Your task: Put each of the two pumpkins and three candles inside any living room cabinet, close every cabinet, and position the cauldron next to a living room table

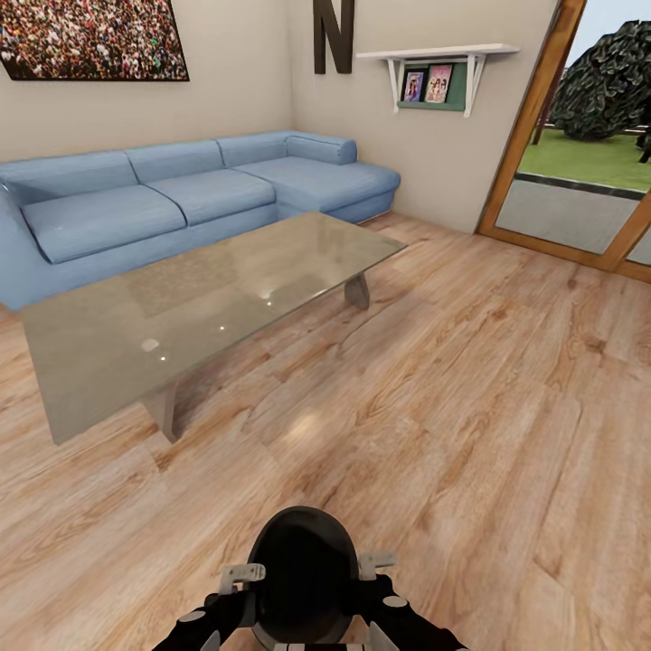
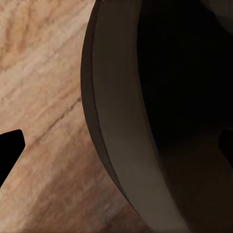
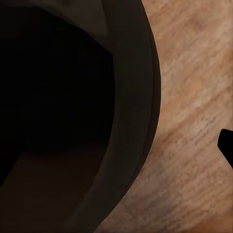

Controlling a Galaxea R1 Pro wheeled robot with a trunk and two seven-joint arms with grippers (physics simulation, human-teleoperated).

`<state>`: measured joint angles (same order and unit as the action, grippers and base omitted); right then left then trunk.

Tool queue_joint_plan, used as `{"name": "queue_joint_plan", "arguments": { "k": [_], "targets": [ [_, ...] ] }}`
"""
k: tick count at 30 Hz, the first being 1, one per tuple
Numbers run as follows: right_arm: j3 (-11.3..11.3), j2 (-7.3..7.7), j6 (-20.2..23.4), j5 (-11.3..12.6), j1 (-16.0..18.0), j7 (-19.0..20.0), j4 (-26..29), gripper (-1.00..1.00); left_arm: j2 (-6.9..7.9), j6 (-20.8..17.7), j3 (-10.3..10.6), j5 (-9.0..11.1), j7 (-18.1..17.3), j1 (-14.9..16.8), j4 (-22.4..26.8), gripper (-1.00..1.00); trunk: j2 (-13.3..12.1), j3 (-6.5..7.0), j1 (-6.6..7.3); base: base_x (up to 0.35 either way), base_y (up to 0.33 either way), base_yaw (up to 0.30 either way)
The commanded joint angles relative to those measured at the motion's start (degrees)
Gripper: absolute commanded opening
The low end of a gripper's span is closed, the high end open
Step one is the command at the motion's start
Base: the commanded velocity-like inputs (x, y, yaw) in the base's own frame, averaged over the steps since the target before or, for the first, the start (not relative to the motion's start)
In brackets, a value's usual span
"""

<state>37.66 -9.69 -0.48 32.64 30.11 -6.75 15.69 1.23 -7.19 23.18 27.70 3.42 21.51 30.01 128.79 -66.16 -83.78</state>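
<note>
The black cauldron [image 1: 303, 574] hangs low before the robot, well short of the glass table [image 1: 199, 307]. The left gripper [image 1: 242, 573] and right gripper [image 1: 378, 562] straddle opposite sides of its rim; whether their jaws actually pinch it cannot be told. It looks rigid, bulky and probably heavy, best held at the rim with both arms.

Blue sofa [image 1: 181, 203], glass table [image 1: 199, 312], wood floor [image 1: 470, 407].

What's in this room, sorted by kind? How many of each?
Sofa: 1
Glass table: 1
Black cauldron, between both grippers: 1
Wall shelf: 1
Framed photos on the shelf: 2
Wall picture: 1
Letter N: 1
Total: 8
</note>
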Motion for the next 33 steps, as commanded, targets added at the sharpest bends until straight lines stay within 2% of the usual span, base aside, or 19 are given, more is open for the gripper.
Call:
{"name": "queue_joint_plan", "arguments": {
  "k": [1, 8, 33],
  "targets": [
    [0.5, 0.02, 0.0, 0.5, 0.0, -0.4, 0.0, 1.00, 0.09, -0.2, 0.4, 0.5, 0.4, 0.0, 0.1, 1.00, 0.0, -0.04, 0.01, -0.010, 0.000, 0.000],
    [0.5, 0.02, -0.1, 0.5, 0.0, -0.4, 0.0, 1.00, 0.09, -0.2, 0.3, 0.6, 0.4, 0.0, 0.1, 1.00, 0.0, -0.04, 0.01, -0.139, 0.000, 0.000],
    [0.5, 0.02, 0.0, 0.6, 0.0, -0.5, 0.0, 1.00, 0.09, -0.2, 0.4, 0.6, 0.6, 0.0, 0.1, 1.00, 0.0, -0.04, 0.01, -0.004, 0.000, 0.000]
  ]
}}
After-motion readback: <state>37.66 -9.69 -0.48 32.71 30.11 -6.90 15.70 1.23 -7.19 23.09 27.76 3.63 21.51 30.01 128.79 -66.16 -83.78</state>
